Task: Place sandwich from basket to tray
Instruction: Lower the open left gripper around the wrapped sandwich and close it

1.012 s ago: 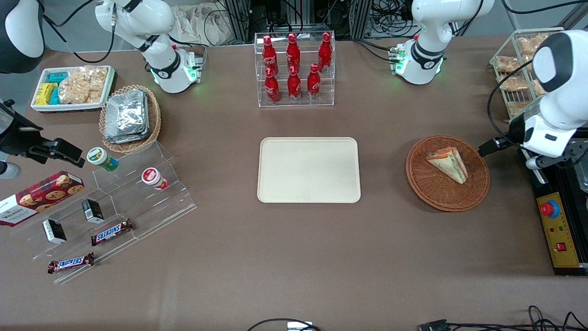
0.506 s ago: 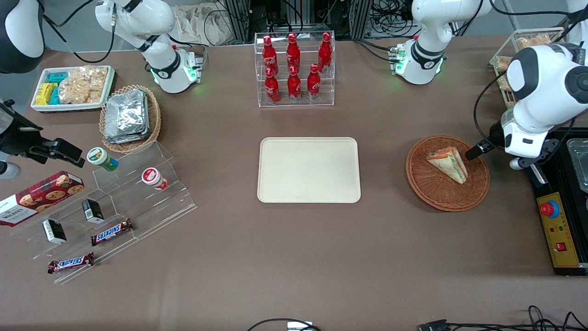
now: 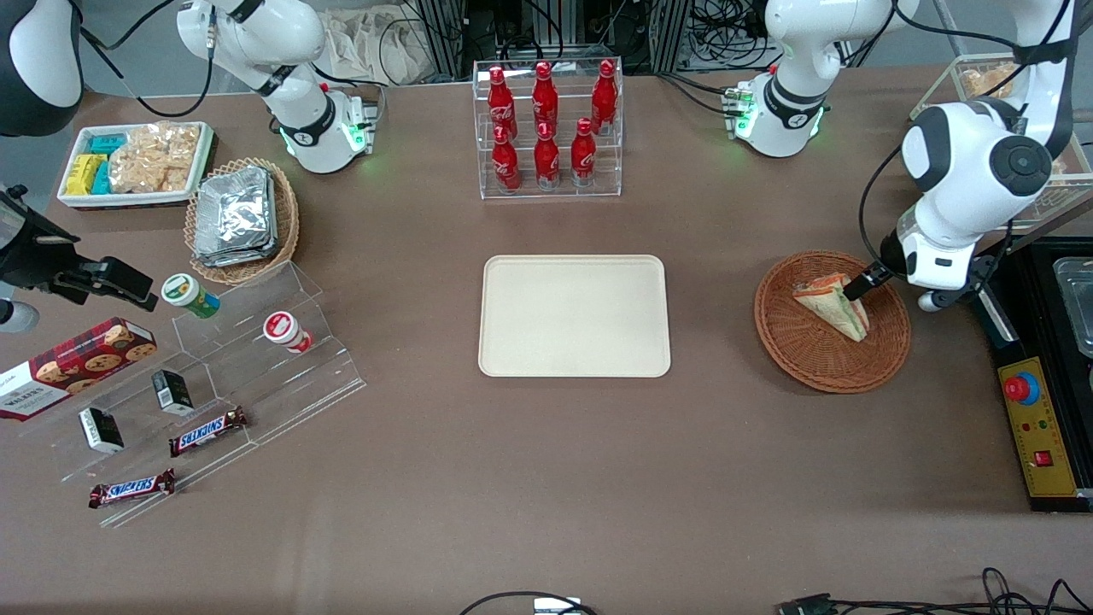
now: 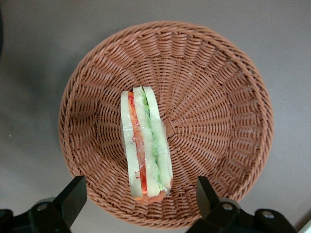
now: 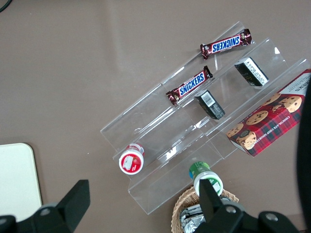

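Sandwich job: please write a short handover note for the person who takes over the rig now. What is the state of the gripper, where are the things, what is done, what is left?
Gripper: open, jaws spread wide, above the sandwich, holding nothing.
Sandwich: lying in the reddish-brown wicker basket, wrapped, filling edge facing up.
Tray: mid-table, toward the parked arm from the basket, nothing on it.
Done: gripper positioned over the basket.
Left: lower, close on the sandwich, lift it, carry it to the tray, release.

light: bright, even, overhead | shadows: soft, faint | glare: mild on acrylic | focus: sharp
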{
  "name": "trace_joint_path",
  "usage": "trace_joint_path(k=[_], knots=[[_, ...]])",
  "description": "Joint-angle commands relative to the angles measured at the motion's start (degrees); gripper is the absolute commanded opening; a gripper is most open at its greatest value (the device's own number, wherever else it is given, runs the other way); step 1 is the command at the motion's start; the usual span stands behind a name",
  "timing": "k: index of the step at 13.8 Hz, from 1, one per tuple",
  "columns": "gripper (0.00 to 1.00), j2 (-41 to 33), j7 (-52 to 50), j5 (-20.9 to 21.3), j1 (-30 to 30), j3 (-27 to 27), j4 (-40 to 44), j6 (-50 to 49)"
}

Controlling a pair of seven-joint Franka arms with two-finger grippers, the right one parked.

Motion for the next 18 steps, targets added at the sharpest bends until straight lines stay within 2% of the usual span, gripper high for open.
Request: trace_joint_path(k=[1, 16, 17, 18], knots=[[1.0, -0.2, -2.6, 0.5, 0.0, -0.3, -2.8, 3.8], [1.0, 8.5, -5.4, 0.3, -0.2, -0.3, -8.6, 20.2], [0.94, 8.7, -5.5, 0.3, -0.2, -0.3, -8.6, 20.3], [0.79, 9.0, -6.3, 0.3, -0.2, -0.3, -8.5, 20.4]])
